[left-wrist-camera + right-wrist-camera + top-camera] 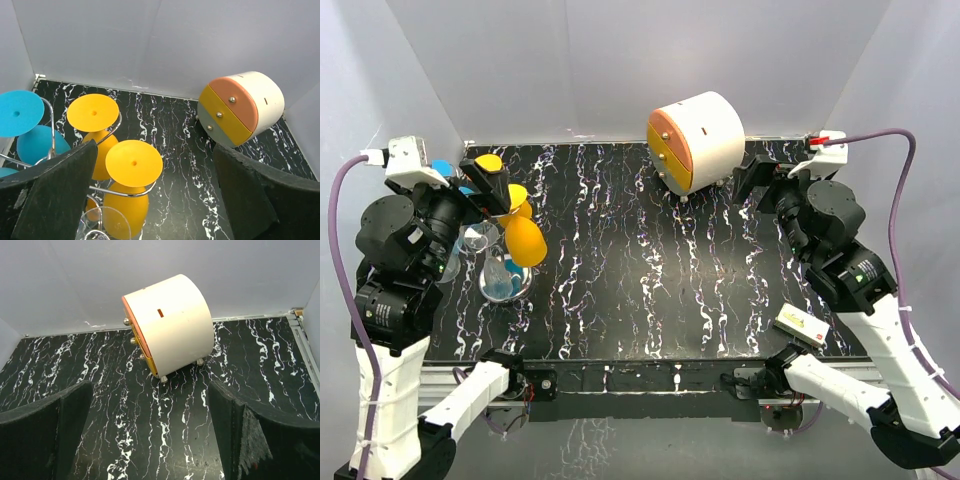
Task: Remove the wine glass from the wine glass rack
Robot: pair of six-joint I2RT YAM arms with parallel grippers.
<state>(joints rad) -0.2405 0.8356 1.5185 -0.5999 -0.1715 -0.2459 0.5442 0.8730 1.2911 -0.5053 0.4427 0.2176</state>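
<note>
From the top view, my left gripper (486, 186) is right over the wine glass rack (517, 291), on the left side of the table (650, 260). My right gripper (756, 180) is far off on the other side, next to the round drawer cabinet (705, 135). So I think the left arm should do this job. A yellow wine glass (525, 240) and a clear glass (480, 237) hang from the rack, but my arm hides a lot of it here.

From the left wrist view, my left gripper (155, 147) is wide open and holds nothing. The glasses hang upside down, with the flat foot on top and the bowl below, so each stem stands straight up and down. The nearest yellow wine glass (134, 162) sits just below and between my fingers, a bit to the left. Behind it are a second yellow glass (93, 112) and blue glasses (17, 112). Thin wire of the rack (119, 121) curls under each foot. I cannot tell which way each wire curl opens, and I think the glass must slide out that way.

From the right wrist view, my right gripper (150, 385) is wide open too, with nothing in it. It only sees the drawer cabinet (172, 327). No glass or rack shows here.
</note>
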